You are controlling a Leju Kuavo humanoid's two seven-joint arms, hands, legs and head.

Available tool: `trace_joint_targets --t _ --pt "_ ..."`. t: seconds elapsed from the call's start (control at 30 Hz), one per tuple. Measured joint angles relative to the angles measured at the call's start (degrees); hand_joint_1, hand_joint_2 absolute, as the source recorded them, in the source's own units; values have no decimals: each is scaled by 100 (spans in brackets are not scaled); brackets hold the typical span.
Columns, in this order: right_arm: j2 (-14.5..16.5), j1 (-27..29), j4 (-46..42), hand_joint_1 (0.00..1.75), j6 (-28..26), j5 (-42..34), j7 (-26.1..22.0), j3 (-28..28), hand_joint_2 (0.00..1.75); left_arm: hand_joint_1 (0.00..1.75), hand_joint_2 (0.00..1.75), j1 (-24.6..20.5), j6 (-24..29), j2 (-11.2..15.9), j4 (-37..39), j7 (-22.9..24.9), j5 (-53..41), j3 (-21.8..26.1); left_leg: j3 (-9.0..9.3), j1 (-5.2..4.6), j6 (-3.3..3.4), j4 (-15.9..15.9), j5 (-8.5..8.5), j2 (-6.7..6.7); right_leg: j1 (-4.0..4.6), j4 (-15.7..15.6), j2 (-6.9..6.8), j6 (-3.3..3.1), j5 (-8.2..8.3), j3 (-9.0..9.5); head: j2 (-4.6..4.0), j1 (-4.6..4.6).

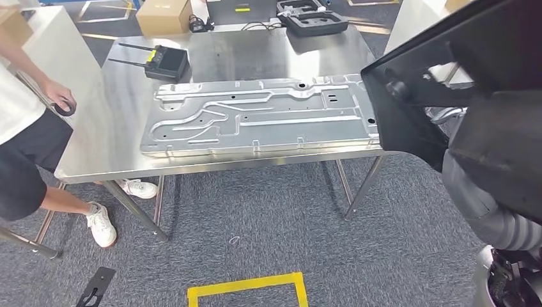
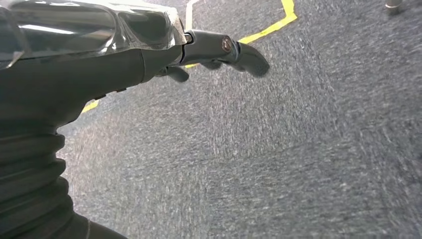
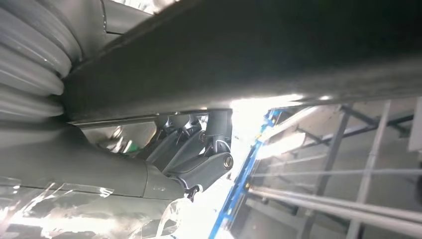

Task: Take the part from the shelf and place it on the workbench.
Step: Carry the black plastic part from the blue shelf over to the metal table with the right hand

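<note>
The part is a large flat black panel (image 1: 415, 121) held up at the right, its lower corner hanging over the right end of the steel workbench (image 1: 108, 134). Seen from the right wrist, my right hand (image 3: 196, 157) grips it from below, fingers (image 3: 214, 162) pressed against the dark underside of the panel (image 3: 259, 55). The right forearm (image 1: 505, 224) rises under the panel in the head view. My left hand (image 2: 214, 52) hangs over the grey carpet, fingers apart, holding nothing.
A big stamped silver metal sheet (image 1: 255, 118) covers most of the bench. Behind it lie a black box with antennas (image 1: 165, 62) and a black moulded tray (image 1: 313, 16). A person (image 1: 25, 128) stands at the bench's left end, one hand holding a small black object. Yellow tape (image 1: 246, 288) marks the floor.
</note>
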Motion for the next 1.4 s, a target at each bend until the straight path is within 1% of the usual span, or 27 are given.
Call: trace_joint_targets --t 0.07,0.1,0.2,0.23,0.27,0.3,0.37,0.4,0.43,0.53,0.6,0.63,0.7,0.73,0.77,0.8,0.9,0.93,0.97,1.03,1.1,1.17,1.23,1.27,1.3,1.33,1.4 --pt "3 -8 -1 175 -1 2 -1 0 175 0 175 -7 1 -4 0 -10 -1 -5 -12 11 -53 169 -68 10 -24 -33 8 -76 0 96 0 -7" --pt "5 -13 -2 175 -2 2 -2 0 175 0 175 -15 1 -2 0 -15 -1 -7 -120 21 -79 390 -159 13 -33 -40 6 -108 -20 144 0 -14" --pt "8 -9 -2 175 -1 2 -2 0 175 0 175 -14 1 -1 0 -21 -1 -9 -826 43 -154 1485 -552 17 -36 -42 11 -152 -112 227 0 -28" --pt "8 -5 -2 175 -1 2 -2 0 175 0 175 -6 0 -2 0 -21 0 -9 -1017 53 -176 1679 -592 18 -37 -42 16 -148 -151 265 0 -29" --pt "8 -3 -2 175 -1 3 -1 0 175 0 175 1 -1 -2 0 -21 1 -9 -1106 62 -192 1659 -511 18 -39 -41 21 -139 -194 316 0 -30" --pt "8 -4 -2 175 -1 3 -1 0 175 0 175 4 -1 -1 0 -21 1 -9 -1089 70 -198 1424 -307 19 -43 -41 24 -123 -241 379 0 -31" --pt "8 -5 -1 175 -1 3 -2 0 175 0 175 9 -1 -1 1 -21 1 -10 -888 71 -184 633 245 25 -52 -40 24 -71 -343 524 1 -31" --pt "9 -8 -1 175 -1 3 -2 0 175 0 175 10 -2 -1 1 -21 1 -11 -804 58 -150 331 382 30 -51 -42 26 -38 -387 570 1 -32" --pt "10 -9 0 175 -1 2 -2 0 175 0 175 14 -3 -2 2 -21 1 -11 -748 44 -106 155 470 32 -47 -48 30 0 -425 597 0 -30" --pt "6 -13 -1 175 -1 5 2 0 175 0 175 13 -4 -2 2 -21 1 -9 -674 33 38 88 473 26 -39 -7 32 95 -478 616 1 -23" --pt "2 -21 -2 175 -1 7 -2 0 175 0 175 0 -3 -1 2 -21 1 -5 -594 47 107 67 442 18 -51 300 12 138 -544 477 2 -17" --pt "0 -23 -2 175 -1 7 -4 0 175 0 175 -1 -2 -1 2 -21 1 -2 -552 50 135 59 414 16 -55 635 2 153 -627 282 1 -15" --pt "0 -16 -1 175 -2 8 -4 0 175 0 175 2 -1 -1 2 -21 1 2 -470 43 174 58 334 14 -56 1414 -3 169 -882 -242 0 -11" --pt "1 -11 0 175 -3 9 -3 0 175 0 175 6 -1 -2 2 -21 1 3 -418 39 181 58 285 10 -55 1659 -3 169 -976 -465 0 -11" --pt "2 -8 1 175 -3 11 -2 0 175 0 175 7 -1 -2 2 -21 1 5 -356 34 183 58 232 2 -54 1698 -3 163 -985 -590 1 -11" --pt "1 -8 1 175 -3 13 -3 0 175 0 175 8 -1 -2 2 -21 1 7 -278 30 181 57 173 -6 -50 1515 -3 146 -866 -606 1 -10" --pt "1 -8 2 175 -3 16 -4 1 175 0 175 9 -2 -6 3 -21 1 9 -68 21 148 42 -9 -30 7 369 -2 30 -39 -329 0 -12" --pt "1 -11 2 175 -2 18 -4 2 175 0 175 7 -3 -9 4 -21 1 11 -31 17 120 25 -55 -35 32 138 1 -2 143 -266 0 -10" --pt "0 -13 2 175 -2 18 -3 3 175 0 175 6 -4 -13 5 -21 1 13 6 14 85 19 -74 -38 50 21 8 -31 222 -234 1 -8" --pt "-1 -24 -1 175 2 30 -1 5 175 0 175 -2 -5 -19 7 -21 -1 15 49 2 12 54 -57 -34 39 -41 15 -72 196 -145 1 -2" --pt "2 -32 -2 175 10 40 -3 6 175 0 175 -19 -4 -24 7 -21 -3 12 -82 6 -42 373 -32 -21 4 -107 9 -124 157 -14 1 -7" --pt "6 -36 -2 175 21 41 -6 7 175 0 175 -37 -3 -21 7 -21 -5 14 -490 25 -94 1019 -173 -11 -10 -130 7 -162 94 76 0 -16" --pt "11 -34 -2 175 43 41 -6 8 175 0 175 -33 -5 -20 7 -21 -7 15 -957 41 -138 1576 -492 -7 -13 -129 16 -173 16 142 0 -20" --pt "15 -32 -1 175 58 40 -5 12 175 0 175 -25 -6 -21 7 -21 -8 14 -1109 49 -155 1669 -608 -6 -14 -128 22 -169 -28 188 1 -20" --pt "19 -31 -1 175 72 40 -5 22 175 0 175 -19 -7 -21 7 -20 -8 14 -1176 57 -170 1588 -612 -3 -15 -128 27 -159 -79 249 1 -20" --pt "24 -31 0 175 82 40 -5 37 175 0 175 -17 -7 -21 7 -20 -8 14 -1154 64 -186 1338 -465 -1 -19 -128 30 -145 -133 322 1 -20" --pt "38 -33 1 175 94 39 -5 72 175 0 175 -16 -7 -20 7 -19 -8 15 -983 71 -199 570 152 14 -20 -123 31 -97 -250 473 1 -20"
